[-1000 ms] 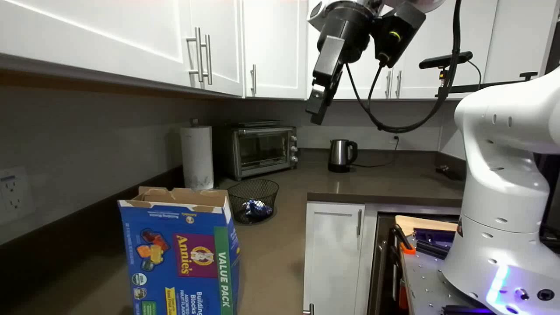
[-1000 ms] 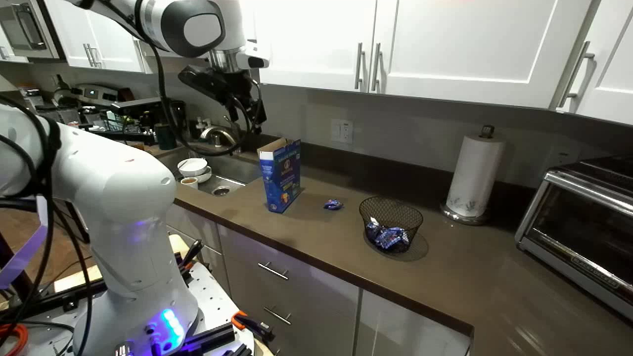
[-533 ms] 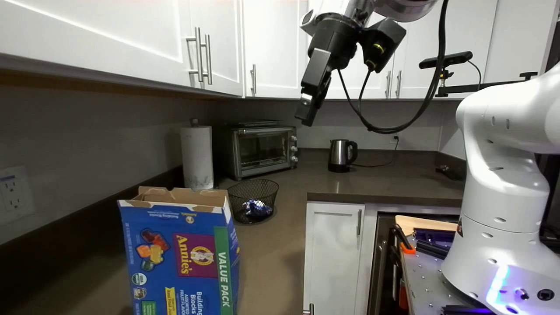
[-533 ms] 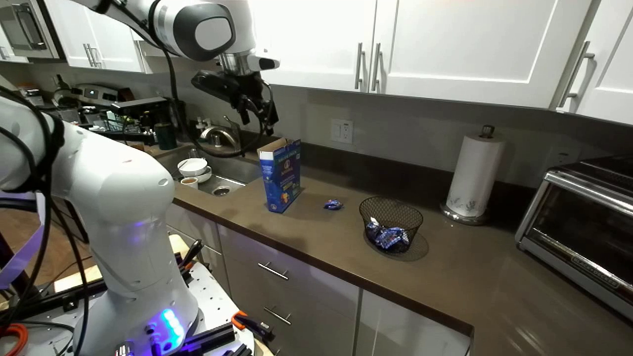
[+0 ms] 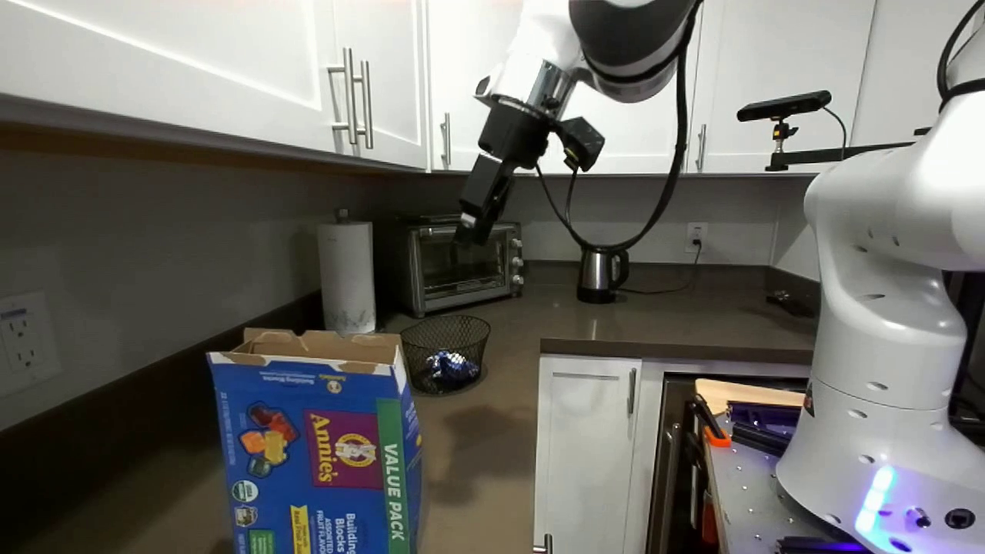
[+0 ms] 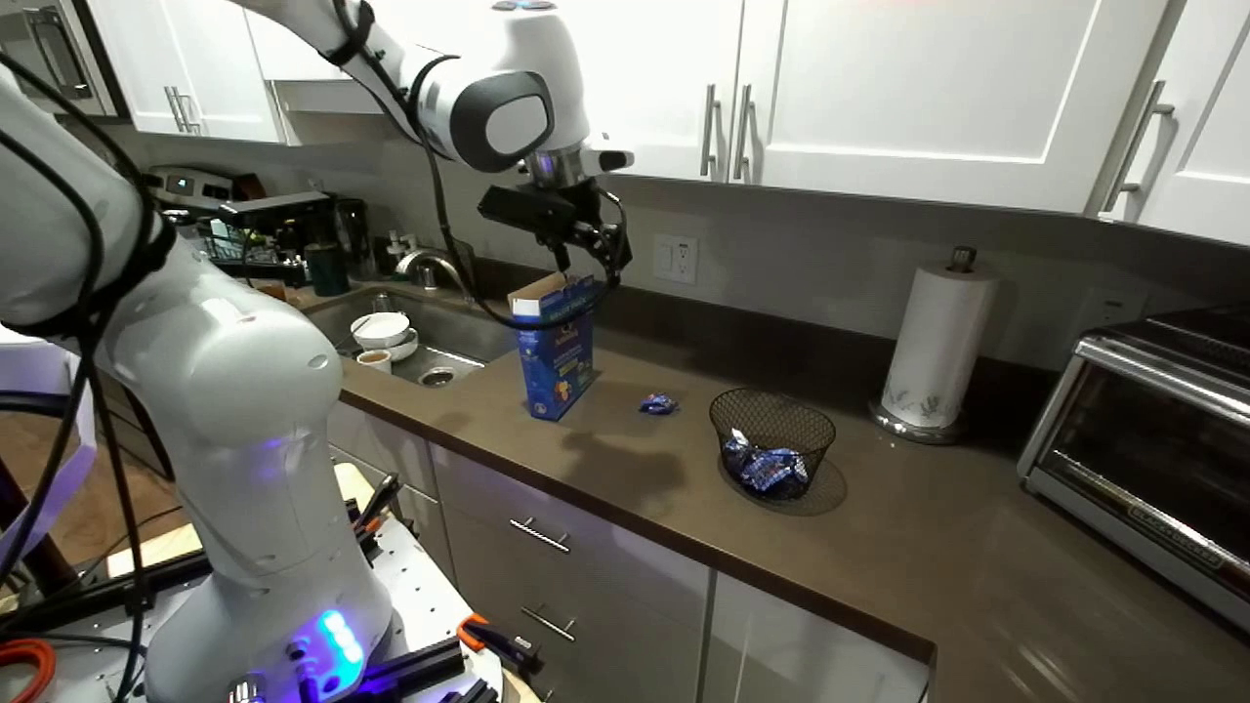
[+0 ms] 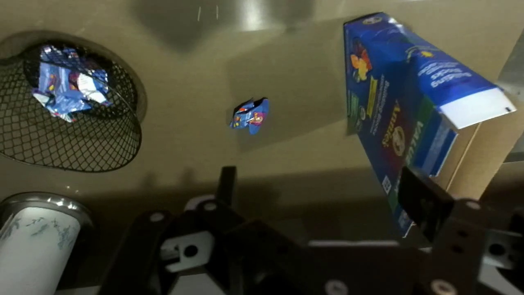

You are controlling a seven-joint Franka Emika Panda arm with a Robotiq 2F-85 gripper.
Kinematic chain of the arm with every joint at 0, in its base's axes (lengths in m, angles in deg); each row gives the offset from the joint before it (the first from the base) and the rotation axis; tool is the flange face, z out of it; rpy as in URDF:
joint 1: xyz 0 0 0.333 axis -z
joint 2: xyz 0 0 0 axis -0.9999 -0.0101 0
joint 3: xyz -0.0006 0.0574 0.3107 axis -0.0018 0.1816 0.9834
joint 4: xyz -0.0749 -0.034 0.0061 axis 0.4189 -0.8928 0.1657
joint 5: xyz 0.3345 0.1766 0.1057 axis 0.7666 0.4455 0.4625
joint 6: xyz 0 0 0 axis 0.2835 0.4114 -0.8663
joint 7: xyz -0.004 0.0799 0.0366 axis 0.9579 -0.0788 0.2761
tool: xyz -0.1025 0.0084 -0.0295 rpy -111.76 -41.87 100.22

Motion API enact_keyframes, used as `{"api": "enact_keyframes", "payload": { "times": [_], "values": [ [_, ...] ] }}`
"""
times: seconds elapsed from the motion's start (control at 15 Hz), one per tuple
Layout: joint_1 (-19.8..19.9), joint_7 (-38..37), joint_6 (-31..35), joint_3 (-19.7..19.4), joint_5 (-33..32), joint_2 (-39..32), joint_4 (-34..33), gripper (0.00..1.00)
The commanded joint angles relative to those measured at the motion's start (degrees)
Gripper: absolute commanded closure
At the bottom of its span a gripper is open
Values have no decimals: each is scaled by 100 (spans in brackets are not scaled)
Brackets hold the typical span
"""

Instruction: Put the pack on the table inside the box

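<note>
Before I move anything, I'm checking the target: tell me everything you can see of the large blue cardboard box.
The large blue cardboard box stands upright on the dark brown-grey countertop near the metal sink, top open, edges torn to brown. A purple panel reads "Annie's" and a green strip "VALUE PACK", both lettered sideways. Only the countertop visibly touches it; its inner floor is hidden.

The Annie's carton [image 5: 315,446] is deep blue, with a plum panel, yellow lettering, a green band lettered in white, and brown cardboard inside. The printed pouch [image 7: 249,117] is shiny blue, patched with purple and orange. The wire basket [image 6: 771,420] is black diamond mesh, its wrappers [image 7: 69,84] blue and silver. The paper-towel roll [image 6: 937,342] is white with grey-blue sprigs. The counter [image 6: 879,547] is brown, the tool [image 7: 318,179] black.
</note>
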State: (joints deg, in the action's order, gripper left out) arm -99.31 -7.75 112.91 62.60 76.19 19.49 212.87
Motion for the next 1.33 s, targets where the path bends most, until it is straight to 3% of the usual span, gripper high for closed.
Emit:
{"api": "enact_keyframes", "payload": {
  "times": [0.0,0.27,0.8,1.2,1.27],
  "values": [
    [-33,403,640,-45,-113,-1180,-593,0],
    [30,495,1316,75,-232,-2266,-1026,0],
    [72,1162,2304,188,354,-4155,-2171,0],
    [856,2092,1695,425,829,-4857,-3592,0],
    [569,1653,1976,233,580,-4637,-3133,0]
  ]
}}
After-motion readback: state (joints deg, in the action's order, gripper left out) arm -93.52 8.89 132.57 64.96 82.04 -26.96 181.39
